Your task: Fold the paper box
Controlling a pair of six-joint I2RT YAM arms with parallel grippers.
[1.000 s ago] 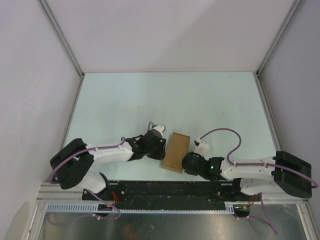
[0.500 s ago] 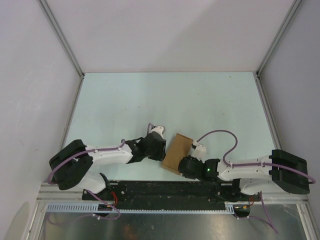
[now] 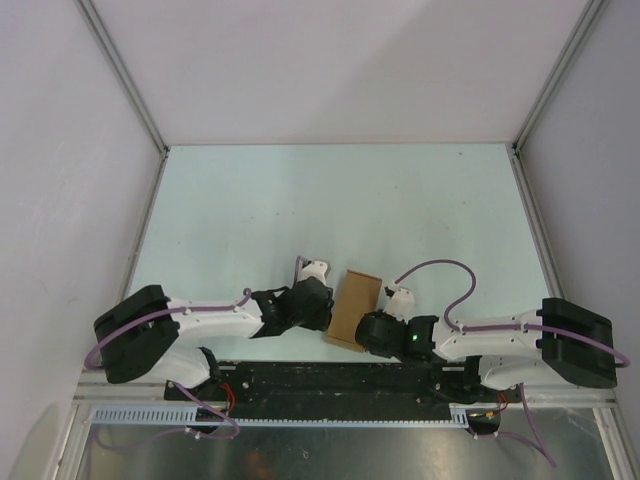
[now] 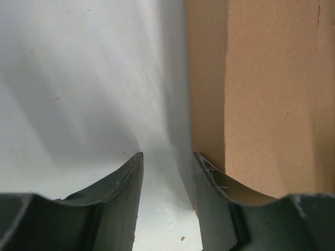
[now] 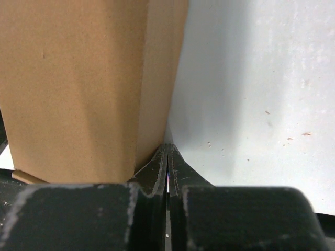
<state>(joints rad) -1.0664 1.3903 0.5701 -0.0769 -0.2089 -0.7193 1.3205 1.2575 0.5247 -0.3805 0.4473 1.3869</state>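
The paper box point(image 3: 353, 307) is a small oblong carton of plain brown cardboard, lying on the pale table between my two grippers, near the front edge. My left gripper point(image 3: 322, 310) is at its left side, open and empty; in the left wrist view its right finger point(image 4: 220, 193) rests against the box wall point(image 4: 272, 89). My right gripper point(image 3: 368, 330) is shut and empty, its tips point(image 5: 167, 151) pressed against the lower right side of the box point(image 5: 78, 78).
The black rail point(image 3: 330, 380) at the table's front edge lies just below the box. Grey walls and metal frame posts point(image 3: 125, 75) enclose the table point(image 3: 330, 190).
The left gripper has slid down and slightly right along the box's left side. The right gripper has barely moved against the box, which lies at much the same angle.
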